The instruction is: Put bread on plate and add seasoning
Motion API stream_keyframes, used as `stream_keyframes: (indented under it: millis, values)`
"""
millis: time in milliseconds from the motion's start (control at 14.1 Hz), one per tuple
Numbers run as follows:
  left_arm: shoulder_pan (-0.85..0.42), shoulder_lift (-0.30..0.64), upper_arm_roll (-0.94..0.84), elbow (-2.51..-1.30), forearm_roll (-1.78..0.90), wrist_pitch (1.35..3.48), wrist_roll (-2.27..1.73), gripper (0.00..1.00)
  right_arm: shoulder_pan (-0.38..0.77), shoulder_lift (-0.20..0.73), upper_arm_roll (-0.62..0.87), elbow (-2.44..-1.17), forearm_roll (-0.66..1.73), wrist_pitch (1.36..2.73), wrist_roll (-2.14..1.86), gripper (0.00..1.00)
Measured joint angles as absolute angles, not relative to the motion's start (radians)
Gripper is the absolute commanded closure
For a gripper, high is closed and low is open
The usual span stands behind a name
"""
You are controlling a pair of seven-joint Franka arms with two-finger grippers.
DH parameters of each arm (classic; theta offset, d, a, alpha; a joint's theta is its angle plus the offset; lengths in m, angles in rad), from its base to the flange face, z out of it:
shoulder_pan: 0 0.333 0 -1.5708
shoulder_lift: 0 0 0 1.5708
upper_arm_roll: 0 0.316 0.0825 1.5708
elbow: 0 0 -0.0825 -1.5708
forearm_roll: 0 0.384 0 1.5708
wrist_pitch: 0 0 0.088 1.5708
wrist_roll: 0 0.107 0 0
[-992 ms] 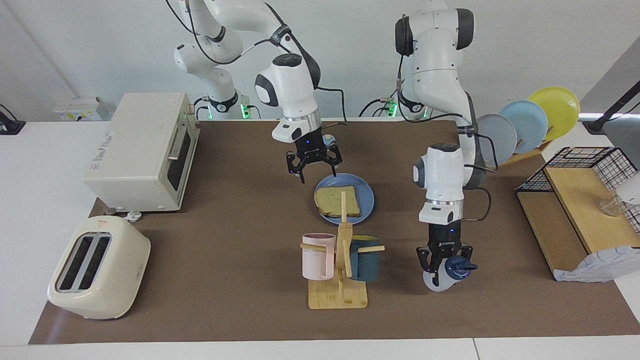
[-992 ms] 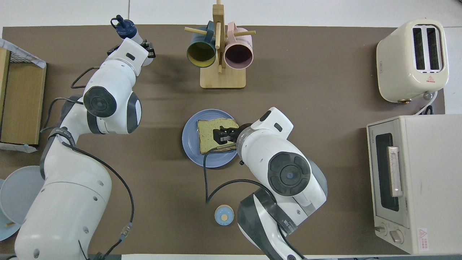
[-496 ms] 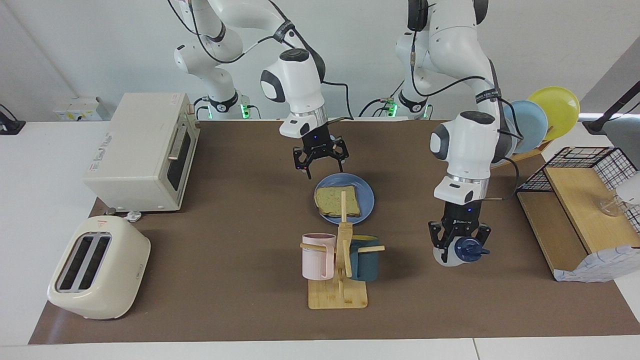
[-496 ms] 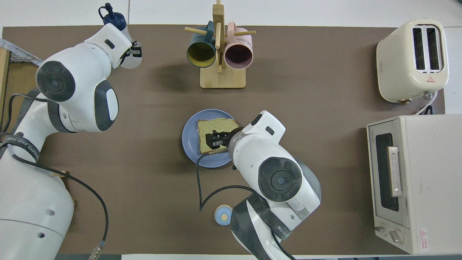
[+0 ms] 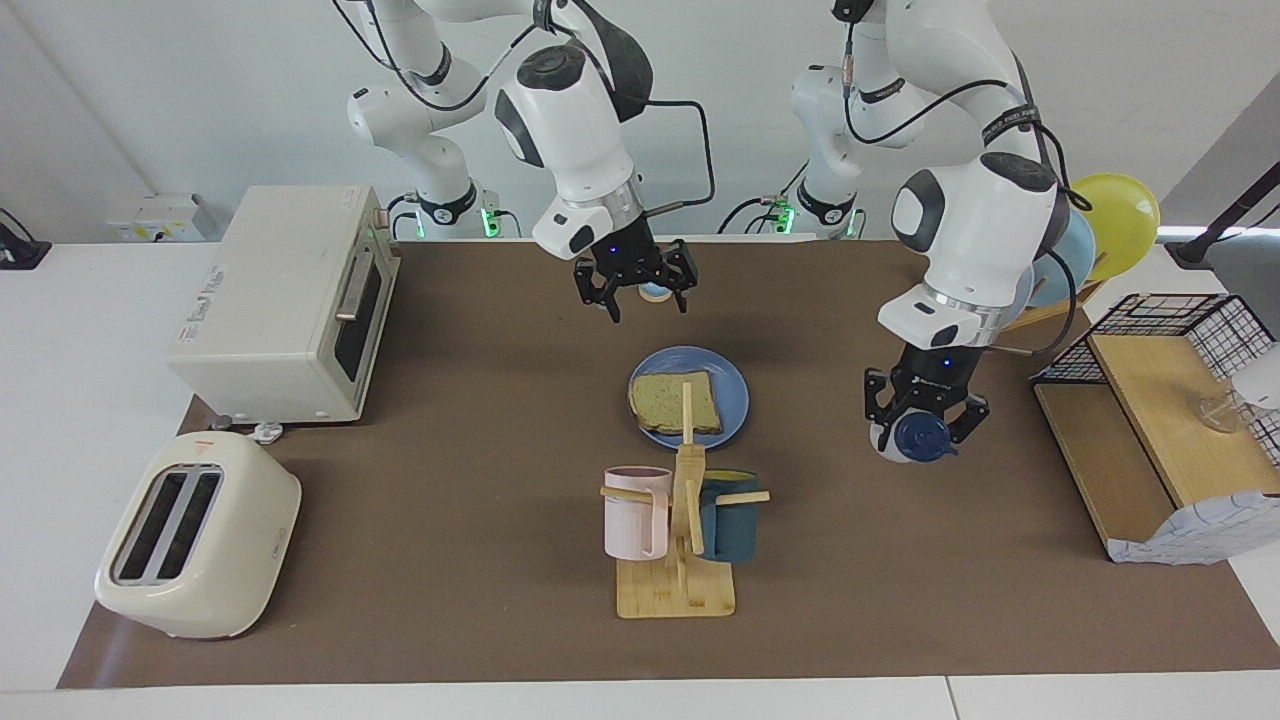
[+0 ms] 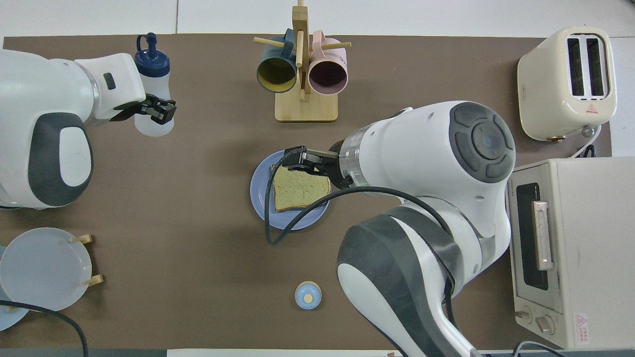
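Left jaws clamped on the seasoning bottle [image 5: 912, 437]; right jaws apart, empty. Left gripper [image 5: 926, 405] holds the bottle up in the air over bare mat at the left arm's end of the table, roughly 3 o'clock from the blue plate [image 5: 733, 380] in the facing view. It grips the translucent body below the navy cap [image 6: 151, 55]. Bottle looks light, smooth plastic, maybe squeezable; a mid-body grip seems right, too hard could dent it. Contents not readable. Right gripper [image 5: 640, 290] is above the plate and the toast's edge, moving up. Toast slice [image 5: 676, 402] lies flat on the plate, inside the rim; stiff, light, crumbly. Mug tree [image 5: 680, 560] at the plate's 6 o'clock carries a pink mug [image 5: 633, 512] and a teal mug [image 5: 728, 515], both empty in the overhead view. Toaster [image 5: 195, 535] slots look empty.
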State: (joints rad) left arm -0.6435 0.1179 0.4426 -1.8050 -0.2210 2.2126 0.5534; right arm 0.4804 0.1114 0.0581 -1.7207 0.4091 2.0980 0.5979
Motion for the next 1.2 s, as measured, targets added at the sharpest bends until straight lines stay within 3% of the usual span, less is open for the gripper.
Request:
stream_keyframes:
  millis: [425,850,1204]
  values:
    - [-0.739,-0.089,0.425,-1.930,-0.210,1.995,0.760,1.00,0.497,0.076,0.066,-1.736,0.507,2.094,0.711,0.00]
    - [-0.795,-0.155,0.397,-2.026,-0.188,1.924,0.907,1.00,0.489,0.036,0.055,-1.729,0.573,2.060,0.656,0.00]
    - [-0.798,-0.187,0.348,-2.048,-0.187,1.869,0.939,1.00,0.495,0.029,0.061,-1.721,0.591,2.113,0.656,0.33]
